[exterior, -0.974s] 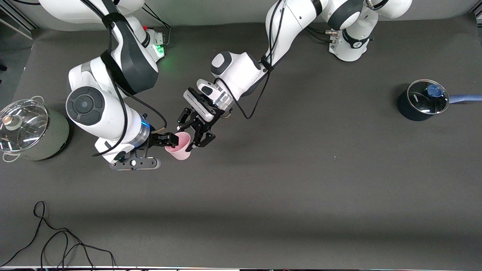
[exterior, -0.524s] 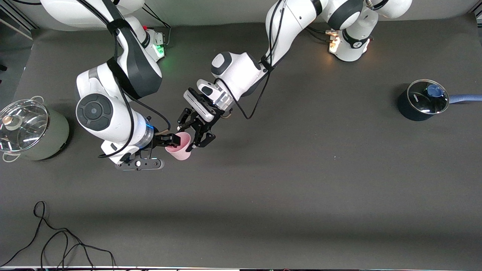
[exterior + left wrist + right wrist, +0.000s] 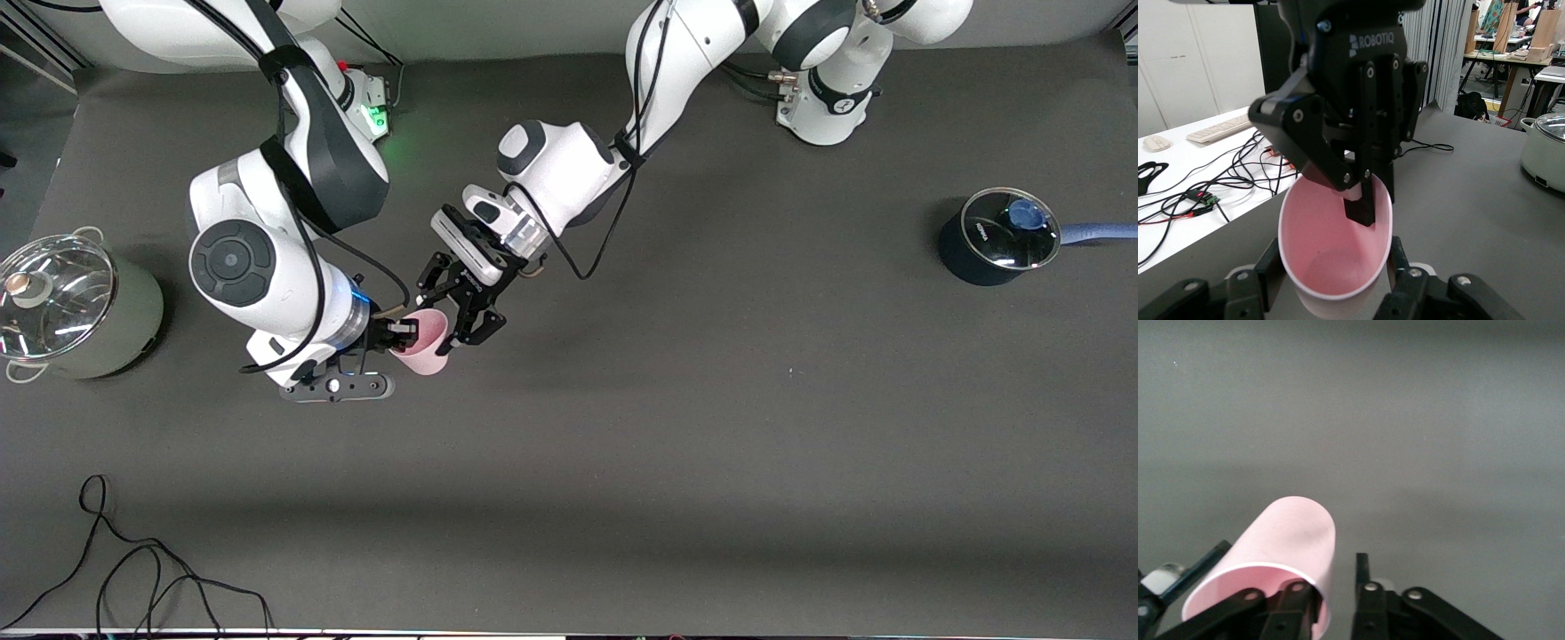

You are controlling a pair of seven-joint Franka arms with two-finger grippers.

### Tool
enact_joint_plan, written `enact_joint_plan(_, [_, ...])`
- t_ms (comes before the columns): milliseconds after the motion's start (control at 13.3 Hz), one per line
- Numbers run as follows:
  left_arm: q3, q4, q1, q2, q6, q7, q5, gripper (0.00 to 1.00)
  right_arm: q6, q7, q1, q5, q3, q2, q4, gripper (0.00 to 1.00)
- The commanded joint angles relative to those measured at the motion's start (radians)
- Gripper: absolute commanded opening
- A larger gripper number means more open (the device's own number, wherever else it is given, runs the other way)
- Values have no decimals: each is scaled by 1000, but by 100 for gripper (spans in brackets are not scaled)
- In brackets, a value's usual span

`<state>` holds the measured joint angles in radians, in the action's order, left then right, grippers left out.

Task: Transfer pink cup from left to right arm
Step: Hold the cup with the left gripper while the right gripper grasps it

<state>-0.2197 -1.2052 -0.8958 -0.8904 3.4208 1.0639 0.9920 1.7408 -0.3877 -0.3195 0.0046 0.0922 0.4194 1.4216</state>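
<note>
Pale pink against grey: in the front view the pink cup (image 3: 430, 351) is off the table (image 3: 711, 444), in the air over its middle stretch toward the right arm's end. The left gripper (image 3: 437, 327) is clamped across the cup's body. The right gripper (image 3: 407, 334) sits at the rim, reaching in from its own arm's end. The cup is tilted, with its mouth turned toward the right gripper and its base pointing away. The handover turns on that, since the rim wall is the only part open to the right arm. A grey-green lidded pot (image 3: 80, 311) and a dark saucepan (image 3: 996, 240) stand well apart at the two ends of the table. A loose cable (image 3: 133, 569) lies near the front edge.

In the left wrist view the cup (image 3: 1331, 247) opens toward the camera, and the left gripper (image 3: 1331, 270) presses on both of its sides. One finger (image 3: 1360, 203) of the right gripper hangs inside the mouth, close to the inner wall. Its partner is hidden by the cup.

In the right wrist view the cup (image 3: 1288, 540) points away along its long axis over bare table (image 3: 1405, 420). The right gripper (image 3: 1337, 597) straddles the rim wall with a gap showing on the outer side, so its jaws are apart and not yet biting. To my eye it must close before the left gripper lets go. There is ample room below and around.
</note>
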Motion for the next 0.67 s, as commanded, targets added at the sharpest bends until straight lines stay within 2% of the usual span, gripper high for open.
enact_joint_plan(0, [17,-2,-8,7,8,-13,7,0,-4,-10,-3,-6,-11,-22,10,0])
enact_joint_plan(599, [31,1,-8,10,8,-13,7,0,-7,-10,-3,-3,-11,-25,6,0])
